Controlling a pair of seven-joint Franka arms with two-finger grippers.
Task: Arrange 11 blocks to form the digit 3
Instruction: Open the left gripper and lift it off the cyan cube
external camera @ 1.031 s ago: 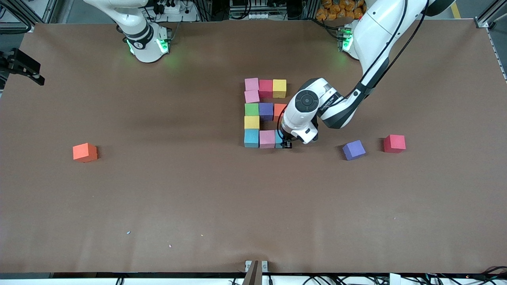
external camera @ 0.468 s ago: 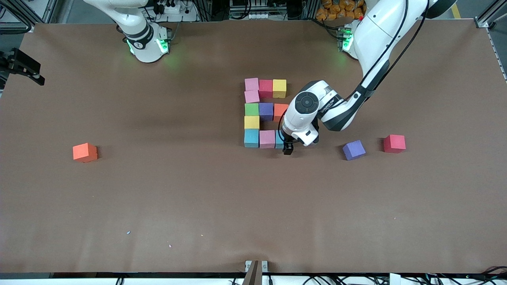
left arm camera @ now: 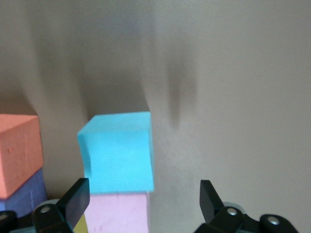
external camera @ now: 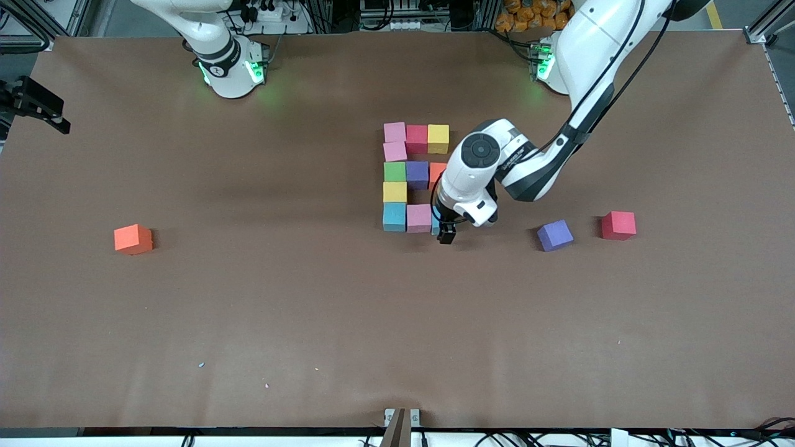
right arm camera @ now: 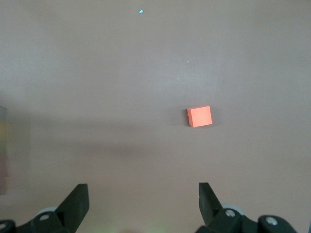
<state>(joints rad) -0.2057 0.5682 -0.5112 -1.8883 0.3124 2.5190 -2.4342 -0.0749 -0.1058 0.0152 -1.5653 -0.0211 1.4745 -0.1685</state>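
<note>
The blocks form a figure of touching cubes, three wide and five rows tall: pink [external camera: 394, 131], red [external camera: 417, 138], yellow [external camera: 438, 138], pink [external camera: 395, 151], green [external camera: 394, 171], purple [external camera: 417, 174], orange [external camera: 436, 171], yellow [external camera: 394, 192], light blue [external camera: 394, 216] and pink [external camera: 418, 218]. A second light blue block [left arm camera: 119, 150] ends the nearest row, mostly hidden under the left hand in the front view. My left gripper [external camera: 445, 234] [left arm camera: 143, 194] hangs open just over it, holding nothing. My right gripper [right arm camera: 143, 194] is open and empty high over bare table; the front view shows it at the far left edge.
Three loose cubes lie apart from the figure: an orange one [external camera: 133, 239] [right arm camera: 200, 116] toward the right arm's end, a purple one [external camera: 554, 235] and a red one [external camera: 618, 225] toward the left arm's end. The brown table [external camera: 310, 310] spreads wide around them.
My left gripper has opened, let go of the light blue block at the end of the nearest row, and lifted slightly off it. The right arm has not moved.
</note>
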